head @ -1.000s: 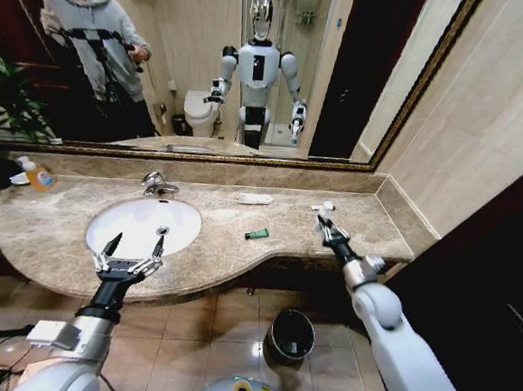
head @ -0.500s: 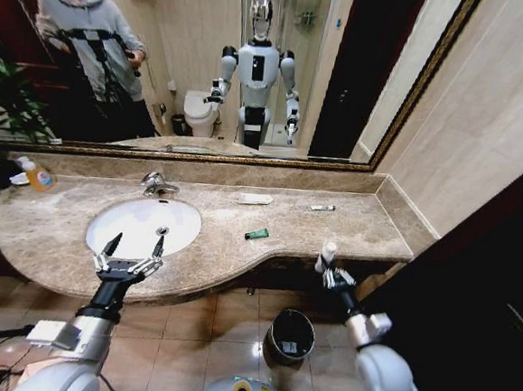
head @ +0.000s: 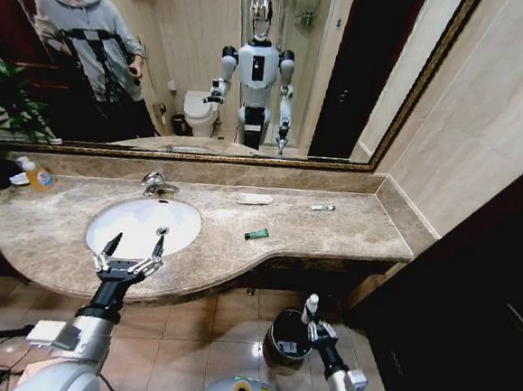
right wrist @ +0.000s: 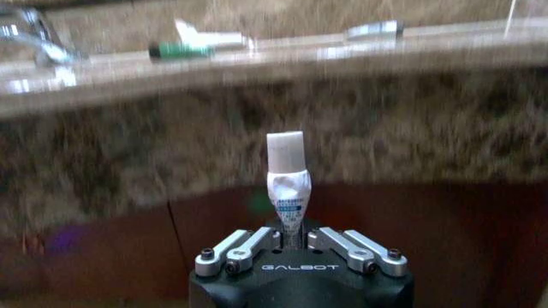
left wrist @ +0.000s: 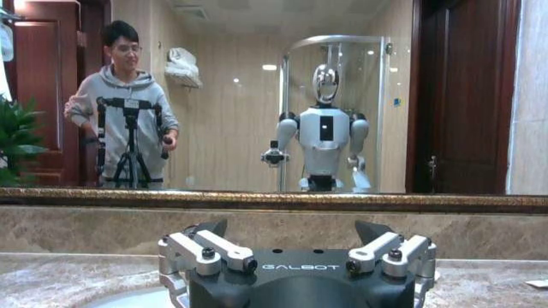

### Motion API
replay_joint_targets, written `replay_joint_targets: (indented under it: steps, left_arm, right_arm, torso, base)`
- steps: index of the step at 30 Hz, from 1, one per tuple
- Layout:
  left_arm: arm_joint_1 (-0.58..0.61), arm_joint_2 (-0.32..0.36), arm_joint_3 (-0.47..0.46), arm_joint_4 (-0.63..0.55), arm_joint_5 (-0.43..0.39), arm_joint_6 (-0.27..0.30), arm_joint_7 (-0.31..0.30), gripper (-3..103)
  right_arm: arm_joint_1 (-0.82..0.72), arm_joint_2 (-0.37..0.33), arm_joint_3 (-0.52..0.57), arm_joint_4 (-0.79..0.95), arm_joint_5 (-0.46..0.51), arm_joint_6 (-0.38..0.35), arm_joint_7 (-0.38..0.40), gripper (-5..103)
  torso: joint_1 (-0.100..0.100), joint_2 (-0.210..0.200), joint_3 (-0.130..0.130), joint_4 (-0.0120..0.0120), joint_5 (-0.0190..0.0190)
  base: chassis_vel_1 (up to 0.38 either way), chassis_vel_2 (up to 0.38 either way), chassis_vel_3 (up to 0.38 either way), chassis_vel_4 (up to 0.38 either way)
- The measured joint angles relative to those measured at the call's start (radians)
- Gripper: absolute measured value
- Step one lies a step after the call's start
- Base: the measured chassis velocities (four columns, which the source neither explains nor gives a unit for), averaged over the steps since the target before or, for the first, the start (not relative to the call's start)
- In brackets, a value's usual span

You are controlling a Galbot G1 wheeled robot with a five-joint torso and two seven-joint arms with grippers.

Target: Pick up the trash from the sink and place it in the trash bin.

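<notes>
My right gripper (head: 317, 329) is shut on a white-blue tube (head: 312, 305), held upright just over the right rim of the black trash bin (head: 287, 336) on the floor below the counter. The right wrist view has the tube (right wrist: 287, 183) sticking up from the shut gripper (right wrist: 291, 239). On the countertop lie a flat white packet (head: 255, 198), a green stick (head: 257, 234) and a thin white tube (head: 322, 208). The white oval sink (head: 143, 225) holds nothing I can see. My left gripper (head: 130, 259) hangs open over the counter's front edge by the sink, and its fingers (left wrist: 205, 249) stand wide apart.
A chrome faucet (head: 156, 184) stands behind the basin. At the far left of the counter are an orange soap bottle (head: 37, 175) and a plant (head: 6, 103). A large mirror backs the counter. The tiled floor (head: 224, 324) lies around the bin.
My right arm has come down from the counter's right end to the floor-level bin, carrying the white-blue tube. The left arm has not moved.
</notes>
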Motion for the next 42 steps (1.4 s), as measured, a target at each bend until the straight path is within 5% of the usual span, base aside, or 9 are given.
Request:
replay_joint_targets:
  steps: [18,34,42]
  left_arm:
    - [0.000,0.000,0.000,0.000,0.000,0.000,0.000,100]
    - [0.000,0.000,0.000,0.000,0.000,0.000,0.000,100]
    - [0.000,0.000,0.000,0.000,0.000,0.000,0.000,100]
  right_arm:
    - [0.291,0.051,-0.036,-0.434,-0.177,-0.057,-0.032,12]
    - [0.531,0.068,-0.020,-0.801,-0.304,-0.040,-0.014,12]
    - [0.648,0.062,-0.015,-1.036,-0.367,0.034,0.001,12]
  torso:
    - [0.000,0.000,0.000,0.0000,0.0000]
    - [0.000,0.000,0.000,0.0000,0.0000]
    - [0.000,0.000,0.000,0.0001,0.0002]
  base:
    - [0.000,0.000,0.000,0.000]
    - [0.000,0.000,0.000,0.000]
    - [0.000,0.000,0.000,0.000]
